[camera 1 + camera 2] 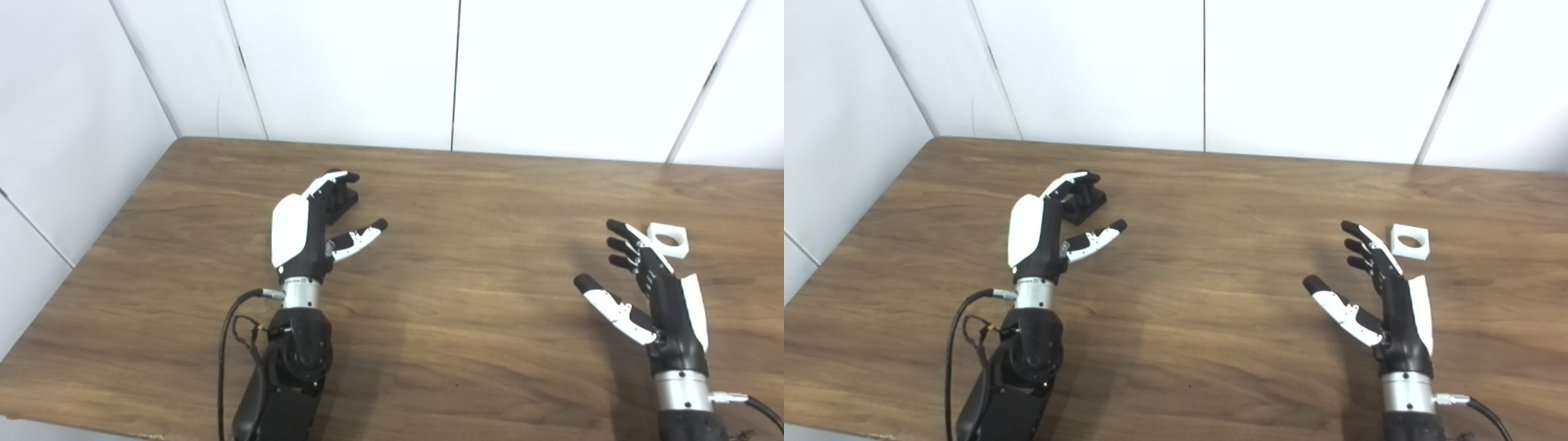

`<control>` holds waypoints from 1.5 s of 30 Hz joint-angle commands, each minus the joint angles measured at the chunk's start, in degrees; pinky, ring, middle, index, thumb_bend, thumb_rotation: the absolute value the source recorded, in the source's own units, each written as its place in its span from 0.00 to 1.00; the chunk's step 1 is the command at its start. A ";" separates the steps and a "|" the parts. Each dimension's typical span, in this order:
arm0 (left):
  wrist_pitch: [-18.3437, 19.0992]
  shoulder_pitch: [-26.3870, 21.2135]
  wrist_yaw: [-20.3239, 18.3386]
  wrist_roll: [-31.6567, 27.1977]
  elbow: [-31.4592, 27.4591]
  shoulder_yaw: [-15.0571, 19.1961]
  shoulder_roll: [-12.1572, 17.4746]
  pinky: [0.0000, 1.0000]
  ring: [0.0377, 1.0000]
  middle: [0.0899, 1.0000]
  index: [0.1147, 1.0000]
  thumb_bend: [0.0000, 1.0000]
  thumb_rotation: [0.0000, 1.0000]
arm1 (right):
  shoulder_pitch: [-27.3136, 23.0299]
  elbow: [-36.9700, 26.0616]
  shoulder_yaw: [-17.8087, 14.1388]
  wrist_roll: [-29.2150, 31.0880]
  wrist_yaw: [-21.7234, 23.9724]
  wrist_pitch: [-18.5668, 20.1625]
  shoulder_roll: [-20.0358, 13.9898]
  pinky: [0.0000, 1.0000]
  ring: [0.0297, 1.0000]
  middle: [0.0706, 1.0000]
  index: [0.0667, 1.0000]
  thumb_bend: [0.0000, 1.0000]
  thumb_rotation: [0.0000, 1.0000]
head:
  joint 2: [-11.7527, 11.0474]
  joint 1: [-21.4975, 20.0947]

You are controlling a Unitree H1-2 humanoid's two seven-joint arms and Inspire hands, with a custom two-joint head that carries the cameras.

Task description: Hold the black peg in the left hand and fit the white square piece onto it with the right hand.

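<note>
Black and blocky, the peg point(1084, 202) sits on the desk point(1200, 318) just beyond the left hand point(1044, 236), partly hidden behind the fingers point(1072, 180). It shows a square base with a short post rising from it; the post looks upright, though the fingers cover most of it. The left hand is spread, thumb out to the side, fingers curled near the peg; I cannot tell whether they touch it, and it holds nothing. White and square, the piece point(1410, 241) lies flat on the desk, its round hole facing up, just beyond and slightly outward of the right hand's fingertips point(1350, 228). The right hand point(1387, 300) is partly open and empty, apart from the piece.
</note>
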 commanded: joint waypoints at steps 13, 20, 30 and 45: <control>7.77 -4.80 3.30 6.73 -0.43 0.54 2.99 0.67 0.82 0.83 0.66 0.75 0.29 | -0.04 1.95 -1.78 -0.78 -0.07 -1.21 -3.25 0.76 0.82 0.87 0.81 0.74 0.49 | 0.11 0.02; 13.50 -6.95 4.09 10.65 1.53 0.12 4.50 0.82 0.89 0.89 0.70 0.78 0.31 | 0.23 1.80 -1.78 -0.75 -0.23 -1.10 -3.01 0.75 0.82 0.86 0.80 0.75 0.49 | 0.10 -0.22; 18.81 -8.98 4.95 14.16 5.00 -1.50 6.25 0.86 0.96 0.94 0.73 0.80 0.36 | 0.53 1.36 -1.57 -1.88 -0.45 -0.74 -3.13 0.76 0.81 0.86 0.80 0.74 0.51 | 0.23 -0.48; 24.68 -11.36 3.85 13.93 11.91 -3.76 7.53 0.99 1.00 0.97 0.60 0.88 0.45 | 0.71 0.40 -1.37 -2.66 -0.34 -0.16 -3.00 0.76 0.82 0.86 0.78 0.72 0.50 | 0.57 -0.91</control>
